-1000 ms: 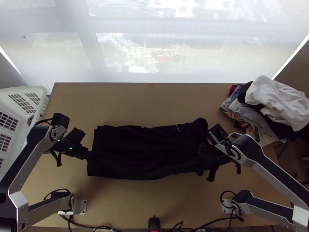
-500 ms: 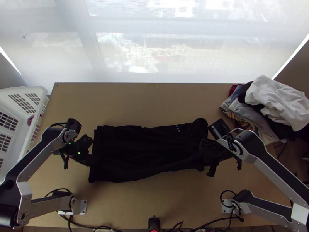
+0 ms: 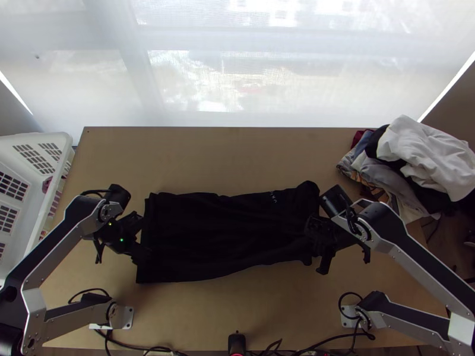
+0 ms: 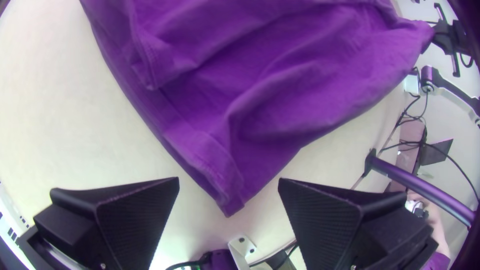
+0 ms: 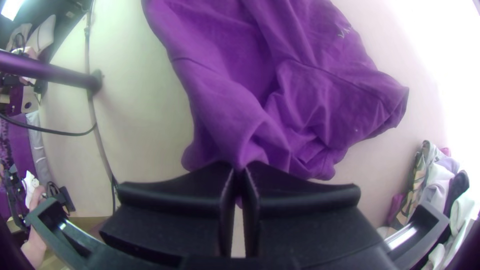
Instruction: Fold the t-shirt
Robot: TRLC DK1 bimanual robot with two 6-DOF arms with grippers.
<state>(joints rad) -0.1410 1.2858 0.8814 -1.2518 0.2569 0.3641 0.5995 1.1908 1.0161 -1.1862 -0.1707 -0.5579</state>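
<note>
T-shirt (image 3: 225, 234), gripped at one end.
Left gripper (image 3: 141, 238) is spread wide near a corner; right gripper (image 3: 313, 231) clamps the bunched end.

The long black cloth t-shirt (image 3: 219, 237) lies across the middle of the light rectangular wooden table (image 3: 208, 157). At the table's left edge is a slotted white plastic basket (image 3: 12, 155), with what seems a small reddish cloth (image 3: 46, 185) in it. A mixed-colour, rumpled cloth heap (image 3: 421, 154) lies at the far right corner. Behind the table hangs a sheer white fabric blind (image 3: 196, 71).
</note>
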